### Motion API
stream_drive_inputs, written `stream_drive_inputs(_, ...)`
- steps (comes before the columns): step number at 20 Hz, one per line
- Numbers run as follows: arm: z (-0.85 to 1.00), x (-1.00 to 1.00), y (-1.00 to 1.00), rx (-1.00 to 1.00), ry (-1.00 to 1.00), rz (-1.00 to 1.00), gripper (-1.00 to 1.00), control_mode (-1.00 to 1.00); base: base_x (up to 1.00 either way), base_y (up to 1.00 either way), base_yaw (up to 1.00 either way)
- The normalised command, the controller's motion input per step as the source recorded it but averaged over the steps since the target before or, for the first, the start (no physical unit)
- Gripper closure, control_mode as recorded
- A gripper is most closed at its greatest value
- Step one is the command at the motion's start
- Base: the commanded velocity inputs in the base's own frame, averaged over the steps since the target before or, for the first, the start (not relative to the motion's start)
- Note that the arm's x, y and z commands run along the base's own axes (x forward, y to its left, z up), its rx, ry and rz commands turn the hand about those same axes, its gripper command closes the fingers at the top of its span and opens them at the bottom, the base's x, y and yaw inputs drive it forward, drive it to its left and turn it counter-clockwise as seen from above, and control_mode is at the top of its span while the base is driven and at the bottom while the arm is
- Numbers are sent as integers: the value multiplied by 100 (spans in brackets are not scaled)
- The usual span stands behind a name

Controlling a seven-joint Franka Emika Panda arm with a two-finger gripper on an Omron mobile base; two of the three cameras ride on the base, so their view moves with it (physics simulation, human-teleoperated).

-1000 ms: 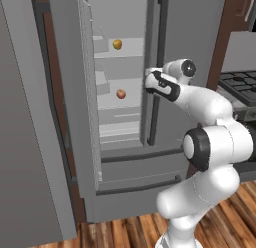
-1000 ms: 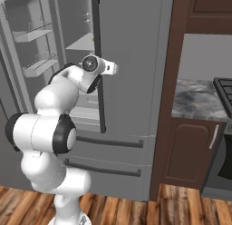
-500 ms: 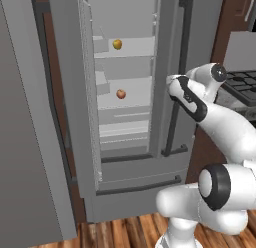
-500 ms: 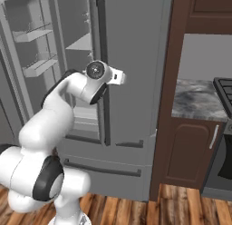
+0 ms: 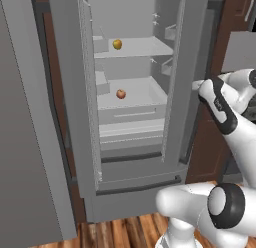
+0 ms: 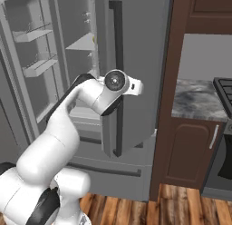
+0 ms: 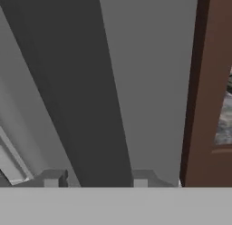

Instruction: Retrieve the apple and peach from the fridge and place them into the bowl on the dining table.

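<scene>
Fridge (image 5: 75, 117) right door swung wide, handle (image 7: 86, 106) sitting between the tips of the gripper (image 7: 95, 178), which is open around it. Two fruits exposed: one (image 5: 117, 44) on upper shelf, one (image 5: 120, 94) below.

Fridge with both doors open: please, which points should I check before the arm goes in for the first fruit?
1. Right door of the tall grey fridge swung wide, inside exposed: ok.
2. Small yellowish round fruit resting on the upper pale grey shelf: ok.
3. Small reddish round fruit resting on the shelf below: ok.
4. Which one is the apple, which the peach: cannot tell, too small.
5. Gripper free to reach: not ok, it is open around the dark vertical bar handle.
6. Way from the door to both fruits unobstructed: ok, as far as the left base view shows.
</scene>
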Motion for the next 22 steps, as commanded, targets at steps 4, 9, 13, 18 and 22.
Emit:
stream_drive_inputs(4,73,-43,-10,-2,8,0,-100,-100,0,0,0)
stream_drive_inputs(9,76,-70,21,-21,1,0,-100,-100,0,0,0)
stream_drive_inputs(13,53,-71,64,-39,0,1,-100,-100,0,0,0)
stream_drive_inputs(18,9,-27,91,-43,0,17,-100,-100,0,0,0)
stream_drive_inputs(22,0,-6,78,-40,1,30,-100,-100,0,0,0)
